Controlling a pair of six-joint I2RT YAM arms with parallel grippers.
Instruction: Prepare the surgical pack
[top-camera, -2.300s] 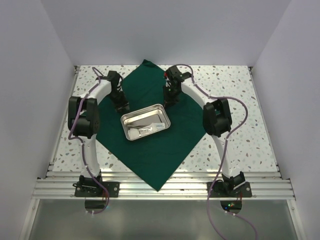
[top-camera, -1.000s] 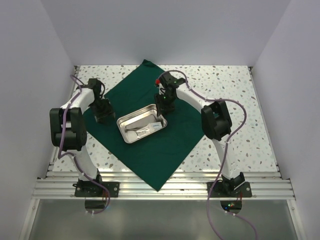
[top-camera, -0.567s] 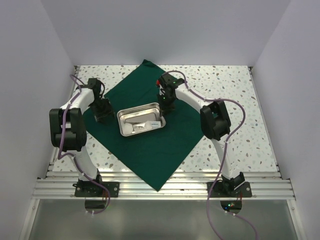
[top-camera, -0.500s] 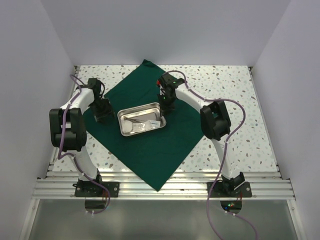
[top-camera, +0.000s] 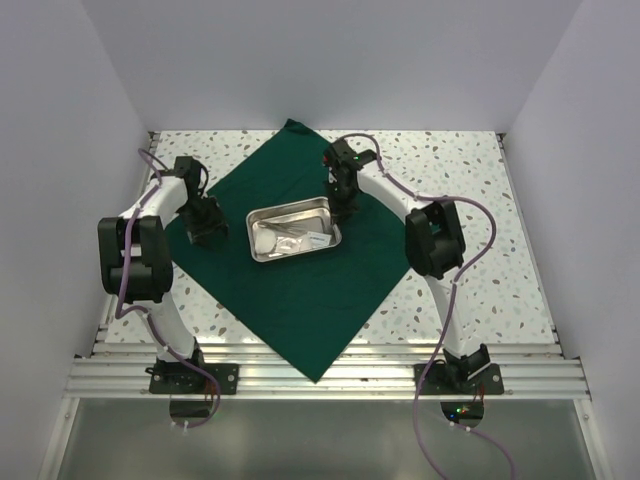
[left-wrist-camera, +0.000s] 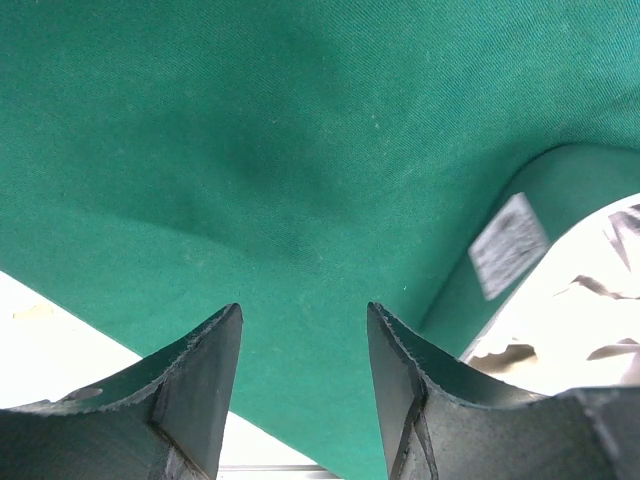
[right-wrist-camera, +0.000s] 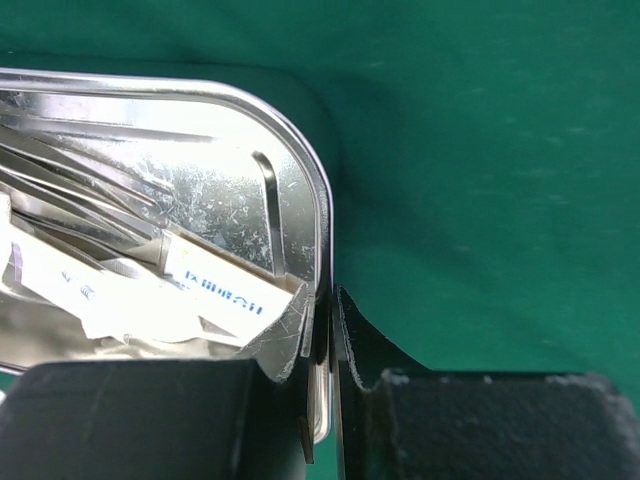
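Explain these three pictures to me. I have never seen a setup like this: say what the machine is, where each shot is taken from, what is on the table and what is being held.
The machine is two jointed robot arms, each ending in a two-finger gripper. The wide picture looks down from above and behind them. The other two come from cameras on the wrists. On the speckled table lies a green cloth with a steel tray on it, holding white packets and thin metal instruments. The right gripper pinches the tray's rim. The left gripper is open over the cloth, holding nothing.
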